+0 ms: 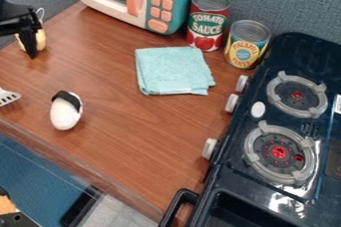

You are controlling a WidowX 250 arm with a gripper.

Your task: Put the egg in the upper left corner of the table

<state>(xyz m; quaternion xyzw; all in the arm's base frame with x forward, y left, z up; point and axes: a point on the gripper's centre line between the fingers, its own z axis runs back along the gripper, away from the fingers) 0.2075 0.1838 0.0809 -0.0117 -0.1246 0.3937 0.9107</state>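
pale yellow and rounded, what looks like the egg [41, 41] lies at the far left of the brown wooden table [126, 131], near the back edge and partly hidden by the black gripper [31, 43]. the gripper hangs down right in front of it, its arm coming in from the left edge; whether it is clenched on the egg or has released it, i cannot tell. nearer, and a little to the right, a white, egg-shaped piece with a black band [65, 115] lies on the wood, well apart from the gripper. just left of that piece, the slotted end of a grey utensil [8, 97] pokes in from the left edge. to the right of the egg, at the far edge, stands a teal and white toy microwave [175, 2] with coral buttons and a coral handle. a folded light blue cloth [173, 70] lies flat in front of it, toward the middle. right of the microwave, a red tomato sauce can [208, 19] and, just beside it, a yellow-labelled can [246, 44] stand upright. a dark toy stove [266, 198] takes up the right side, with two grey-ringed burners, pale knobs along its left side and a black handle at the near end
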